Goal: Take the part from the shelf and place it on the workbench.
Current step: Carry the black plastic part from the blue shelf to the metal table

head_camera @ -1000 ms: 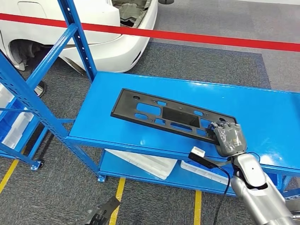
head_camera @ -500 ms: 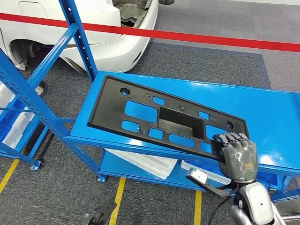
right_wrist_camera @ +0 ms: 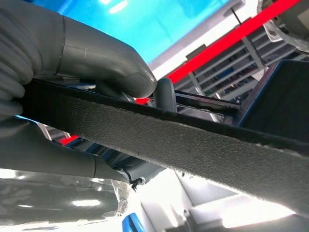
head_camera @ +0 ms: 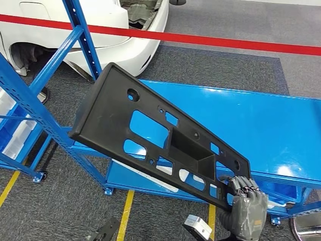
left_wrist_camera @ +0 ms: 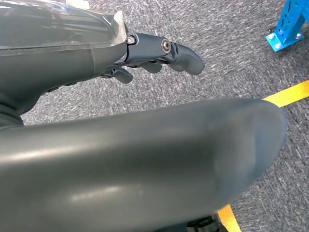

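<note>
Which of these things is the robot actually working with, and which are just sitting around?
Part of the job:
black part, gripped at one end
right hand holding it
blue shelf it came from

Just lying about:
white car
red tape
white trays on the lower shelf
yellow floor lines

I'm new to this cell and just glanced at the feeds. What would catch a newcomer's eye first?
The long black part, full of cut-outs, held tilted in the air in front of the blue shelf, its far end raised toward the shelf post. The right hand grips its near end at lower right. Behind, a red stripe crosses the grey floor beside a white car.
</note>
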Tool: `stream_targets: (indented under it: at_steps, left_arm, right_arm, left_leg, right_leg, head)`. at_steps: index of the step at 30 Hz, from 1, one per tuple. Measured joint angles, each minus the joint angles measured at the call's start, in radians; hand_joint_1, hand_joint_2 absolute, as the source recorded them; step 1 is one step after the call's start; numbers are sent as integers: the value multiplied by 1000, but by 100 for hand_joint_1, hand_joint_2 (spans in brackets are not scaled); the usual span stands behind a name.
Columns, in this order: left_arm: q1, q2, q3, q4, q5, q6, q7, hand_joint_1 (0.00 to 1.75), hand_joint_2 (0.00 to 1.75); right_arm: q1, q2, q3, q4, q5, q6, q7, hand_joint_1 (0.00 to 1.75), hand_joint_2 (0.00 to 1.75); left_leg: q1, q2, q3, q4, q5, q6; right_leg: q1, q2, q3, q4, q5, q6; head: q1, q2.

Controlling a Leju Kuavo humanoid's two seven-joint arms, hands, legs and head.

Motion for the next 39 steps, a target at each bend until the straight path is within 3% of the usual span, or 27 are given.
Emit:
stream_targets:
  at_steps: [12,16,24,33,37,39]
  left_arm:
    - [0,0,12,0,1,0,-10,0,0]
    - [-1,1,13,0,1,-26,-41,0,175]
    - [1,2,15,0,5,-52,-72,0,175]
    - [0,1,22,0,10,20,-11,0,175]
    - [-2,1,23,0,3,48,2,0,175]
    - [-4,0,23,0,-1,54,4,0,175]
  right_arm:
    - [32,19,5,-14,8,-1,14,175,175]
    - [35,19,5,-14,9,-1,20,175,175]
    - [35,18,6,-14,13,-1,30,175,175]
    - [35,18,12,-12,12,-1,46,175,175]
    - [36,18,19,-12,9,-2,52,175,175]
    - [36,17,20,-11,7,-2,53,175,175]
  left_leg:
    - [0,0,0,0,0,0]
    - [0,0,0,0,0,0]
    - [0,0,0,0,0,0]
    - [-1,0,-1,2,-1,1]
    - [0,2,6,-13,12,21]
    - [8,7,16,-38,28,31]
  right_leg:
    - [0,0,0,0,0,0]
    - [0,0,0,0,0,0]
    - [0,0,0,0,0,0]
    - [-2,0,0,-2,1,1]
    - [-3,1,4,-10,4,13]
    - [0,1,-11,32,-31,17]
  head:
    - [0,0]
    - [0,0]
    - [0,0]
    - [0,0]
    - [-1,0]
    - [1,0]
